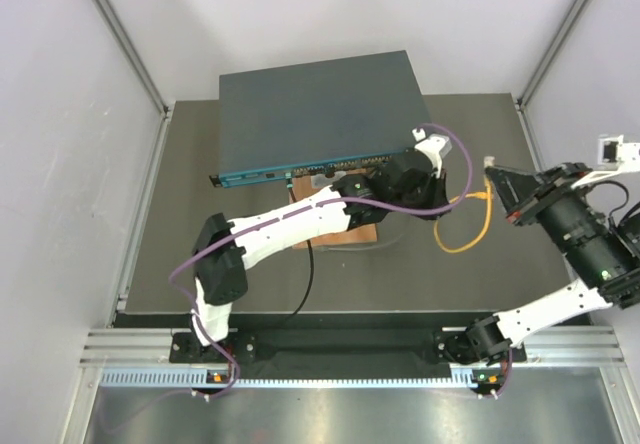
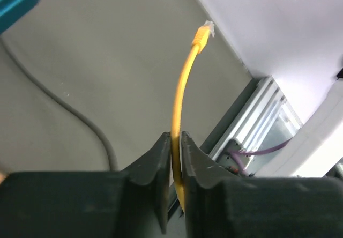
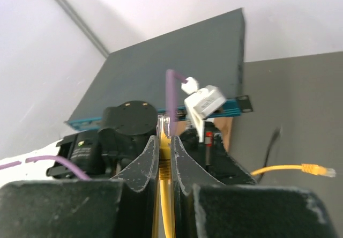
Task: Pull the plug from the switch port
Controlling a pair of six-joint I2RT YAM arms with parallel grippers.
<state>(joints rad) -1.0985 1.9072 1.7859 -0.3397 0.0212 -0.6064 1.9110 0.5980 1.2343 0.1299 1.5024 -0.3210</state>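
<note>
While left tool [image 2: 176,141], right tool [image 3: 165,140] pinch cable [image 2: 179,88], plug [image 3: 163,124] clears switch [image 1: 315,109].

The left arm [image 1: 290,222] covers most of the wooden board [image 1: 355,237] and some sockets of the switch [image 1: 315,109].

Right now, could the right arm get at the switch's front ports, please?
Probably not. The left arm lies across the front of the switch, with its wrist between the right tool and the ports, and that tool is shut on the yellow cable.
</note>
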